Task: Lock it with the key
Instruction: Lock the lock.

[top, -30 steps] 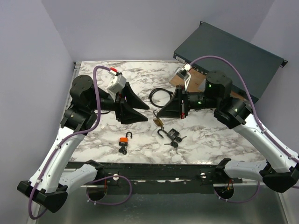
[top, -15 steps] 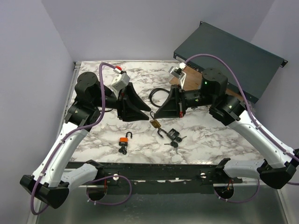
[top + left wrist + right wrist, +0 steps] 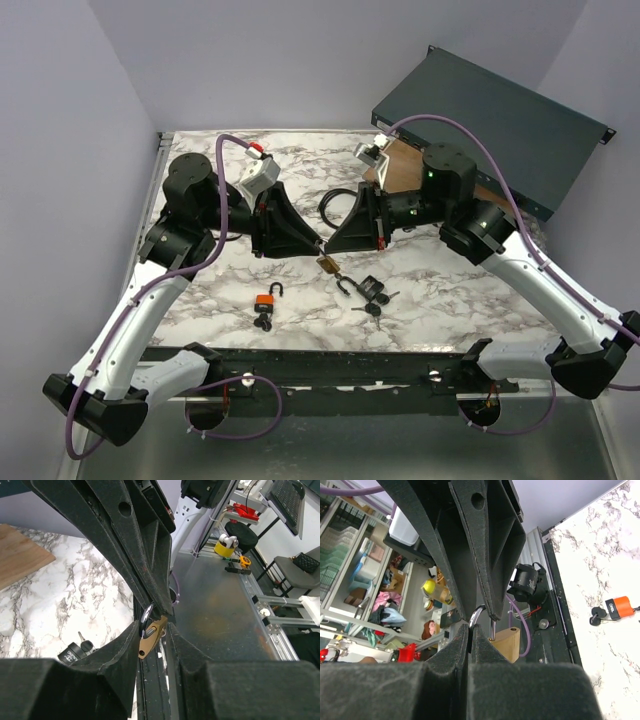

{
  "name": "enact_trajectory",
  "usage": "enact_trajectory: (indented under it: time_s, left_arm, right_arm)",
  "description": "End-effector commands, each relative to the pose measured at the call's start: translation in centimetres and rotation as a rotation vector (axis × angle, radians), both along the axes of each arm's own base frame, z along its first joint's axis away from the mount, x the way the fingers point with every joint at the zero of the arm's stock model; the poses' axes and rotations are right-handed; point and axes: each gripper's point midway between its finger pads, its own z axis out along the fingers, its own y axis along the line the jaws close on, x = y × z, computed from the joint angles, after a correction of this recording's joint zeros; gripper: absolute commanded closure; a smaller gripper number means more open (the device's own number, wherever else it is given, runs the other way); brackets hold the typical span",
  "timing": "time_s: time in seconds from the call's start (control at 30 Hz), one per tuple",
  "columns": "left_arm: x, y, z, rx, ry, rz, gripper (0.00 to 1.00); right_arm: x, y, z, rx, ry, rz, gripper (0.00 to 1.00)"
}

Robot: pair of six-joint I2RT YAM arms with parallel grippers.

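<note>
- Top external view, nearest the arm bases: an orange padlock (image 3: 267, 298) lies on the marble desk (image 3: 460, 290) left of centre, with dark-headed keys touching it.
- Just right of centre, a black padlock (image 3: 368, 288) lies with its shackle swung out, and a small bunch of keys (image 3: 372, 309) sits just beside it on its near side.
- Beyond these, over the middle of the desk, the two arms meet tip to tip, and a brass padlock (image 3: 327, 264) hangs just below the meeting point.
- The right gripper (image 3: 330, 246) reaches in from the right. Its wrist view shows the fingers pressed together on the silver shackle (image 3: 476, 615), with the brass body below.
- The left gripper (image 3: 318, 243) reaches in from the left. Its wrist view shows the fingers part open and closing near the shackle, not yet pinching it.
- The key relation is that the padlock's long axis runs from the shackle at the fingertips down towards the desk and the near edge, so its underside faces away from both grippers.
- No key can be made out in the brass padlock, and only the right gripper holds it. The loose keys lie nearer the bases, slightly towards the right arm's side.
- Farther back are a black cable loop (image 3: 338, 207) and then a dark flat box (image 3: 500, 110) at the far right corner.
</note>
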Motion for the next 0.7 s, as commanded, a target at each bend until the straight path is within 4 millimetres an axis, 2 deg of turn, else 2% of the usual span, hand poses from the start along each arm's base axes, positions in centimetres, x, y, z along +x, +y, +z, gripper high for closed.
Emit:
enact_trajectory:
  time_s: [0.0,0.33,0.47,0.57,0.6,0.67]
  left_arm:
    - [-0.7,0.0,0.6,-0.005,-0.035,-0.037,0.76]
    - [-0.4,-0.3,0.1,0.006,-0.019,-0.028,0.84]
    - [-0.2,-0.5,0.0,0.011,-0.011,-0.021,1.00]
    - [0.2,-0.5,-0.1,0.014,-0.003,0.014,1.00]
    - [0.5,-0.6,-0.1,0.013,0.003,0.035,1.00]
    - [1.1,-0.7,0.4,-0.001,0.021,0.088,1.00]
  right_arm:
    - [-0.6,0.1,1.7,0.041,-0.035,0.035,1.00]
    - [-0.4,0.4,0.8,0.018,-0.027,0.038,0.99]
    - [-0.3,0.5,0.4,0.005,-0.026,0.030,0.99]
    - [0.2,0.5,0.1,-0.007,-0.038,0.005,0.99]
    - [0.4,0.5,0.1,-0.012,-0.049,-0.013,0.98]
    - [1.1,0.4,-0.3,-0.028,-0.068,-0.058,0.81]
